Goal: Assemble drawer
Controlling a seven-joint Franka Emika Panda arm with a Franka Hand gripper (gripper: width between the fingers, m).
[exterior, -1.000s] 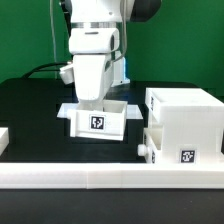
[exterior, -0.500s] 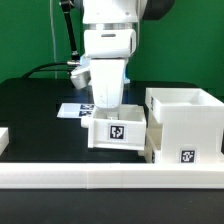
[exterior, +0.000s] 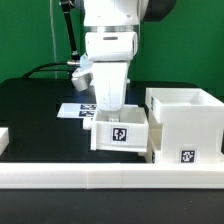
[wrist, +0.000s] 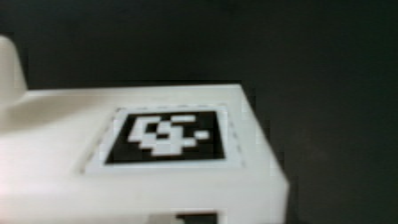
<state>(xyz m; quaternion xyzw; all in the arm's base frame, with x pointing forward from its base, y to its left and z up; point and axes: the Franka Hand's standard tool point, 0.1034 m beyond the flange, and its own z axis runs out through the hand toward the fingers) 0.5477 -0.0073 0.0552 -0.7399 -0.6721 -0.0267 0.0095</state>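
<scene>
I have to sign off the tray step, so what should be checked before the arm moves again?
1. Hand on tray: cannot tell, fingers hidden.
2. Tray level: ok, sits square in the exterior view.
3. Tray next to housing: ok, its side meets the housing.
4. Tray inside housing: not ok, it is outside.
5. Tray tag readable: ok.
6. Marker board uncovered: not ok, partly hidden behind the hand and tray.
</scene>
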